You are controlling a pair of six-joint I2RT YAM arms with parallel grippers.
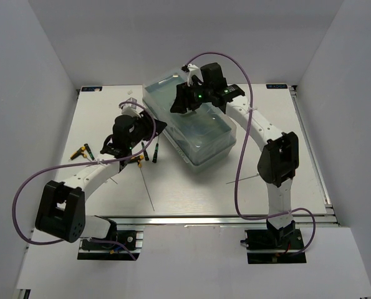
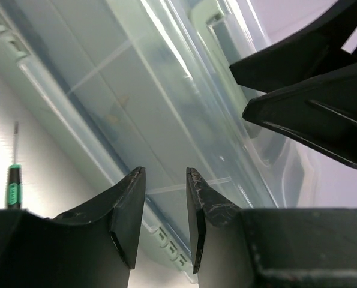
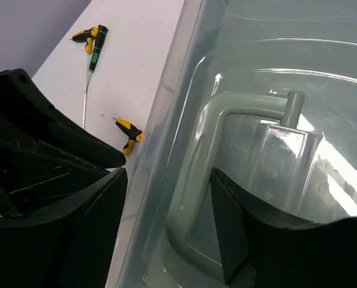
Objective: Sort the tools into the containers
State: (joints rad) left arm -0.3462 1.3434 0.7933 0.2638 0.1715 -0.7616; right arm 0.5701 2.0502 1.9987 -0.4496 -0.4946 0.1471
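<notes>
The toolbox (image 1: 201,128) is pale mint with a translucent clear lid, which lies closed, in the middle of the table. My right gripper (image 1: 180,103) is open over the box's lid, near its left long side; its jaws (image 3: 167,174) straddle the lid's edge beside the moulded handle (image 3: 238,114). My left gripper (image 1: 155,128) is open and empty, with its tips (image 2: 165,171) close against the box's left side wall (image 2: 136,102). Screwdrivers lie on the table: a yellow-black one (image 1: 80,151), another yellow-black one (image 1: 135,159) and some green-black ones (image 1: 155,151). A thin metal rod (image 1: 149,190) lies near the front.
A second thin rod (image 1: 241,180) lies right of centre near the right arm. A green-black screwdriver (image 2: 13,186) shows at the left of the left wrist view. The right gripper's fingers (image 2: 304,90) hang close to the left gripper. White walls enclose the table.
</notes>
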